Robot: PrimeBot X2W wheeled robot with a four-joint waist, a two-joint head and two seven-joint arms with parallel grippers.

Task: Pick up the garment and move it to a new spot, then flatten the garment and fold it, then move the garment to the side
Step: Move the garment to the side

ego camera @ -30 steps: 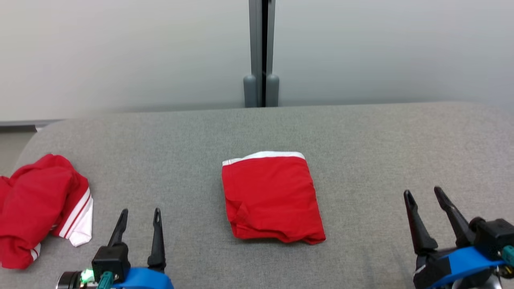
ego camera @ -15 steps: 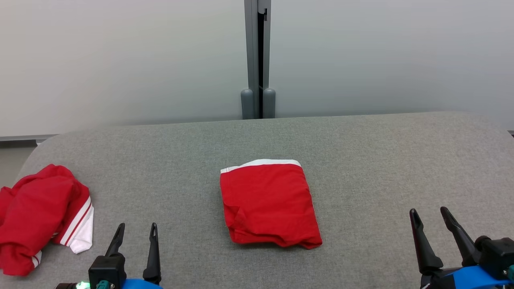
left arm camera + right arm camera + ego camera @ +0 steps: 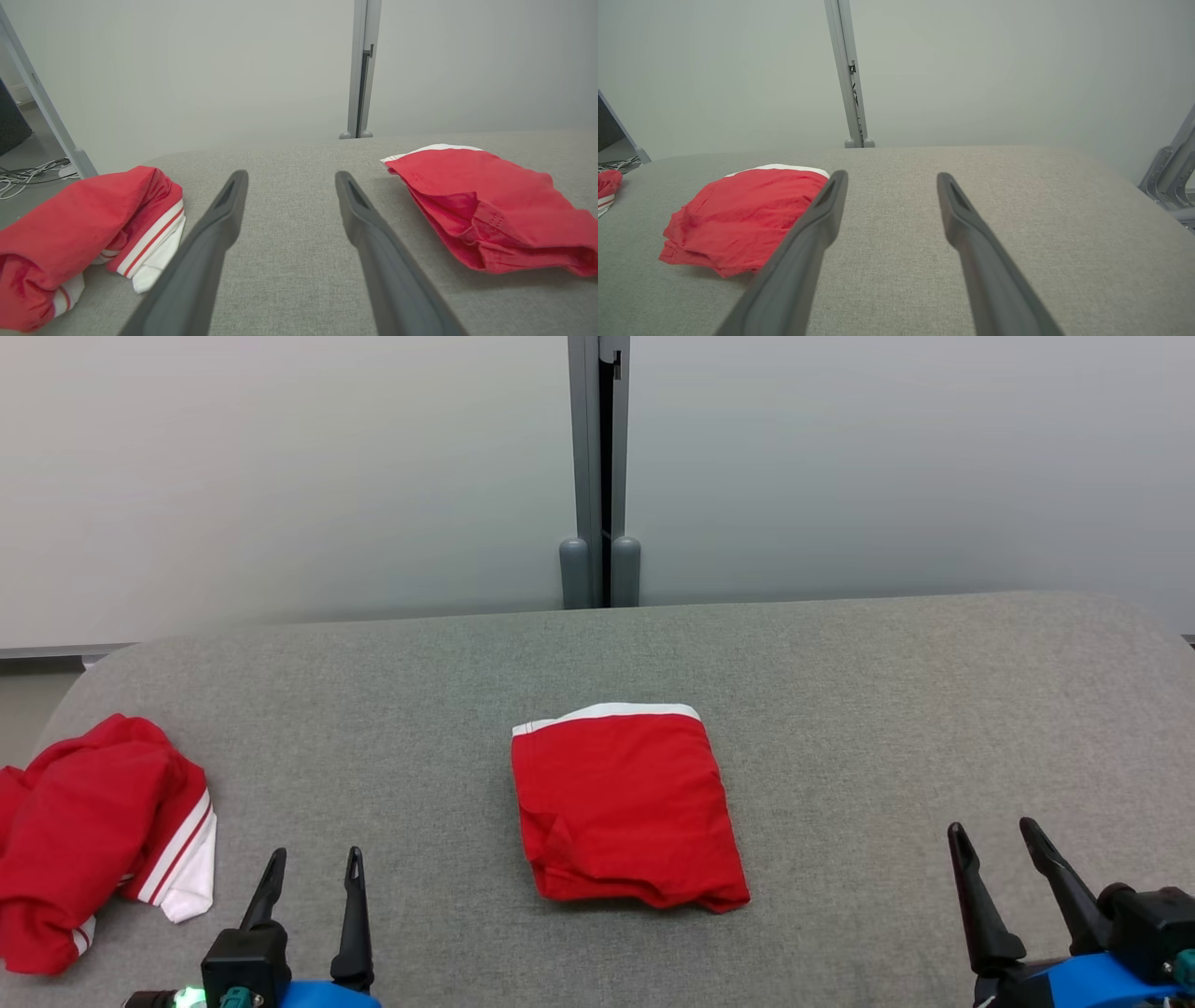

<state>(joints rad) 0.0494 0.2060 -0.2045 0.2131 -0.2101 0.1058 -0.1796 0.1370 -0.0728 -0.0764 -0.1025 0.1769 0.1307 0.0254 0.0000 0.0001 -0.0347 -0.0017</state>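
Lying crumpled at far left, a spare red garment (image 3: 93,840) is seen. Left gripper (image 3: 316,851) is held wide, empty. Folded garment (image 3: 625,803) is set mid-table, untouched: judged soft, light, floppy, best pinched through all layers at 2 corners. Right gripper (image 3: 990,825) is held wide, empty.

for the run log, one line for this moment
left gripper open, empty | right gripper open, empty | folded garment mid table | crumpled garment left
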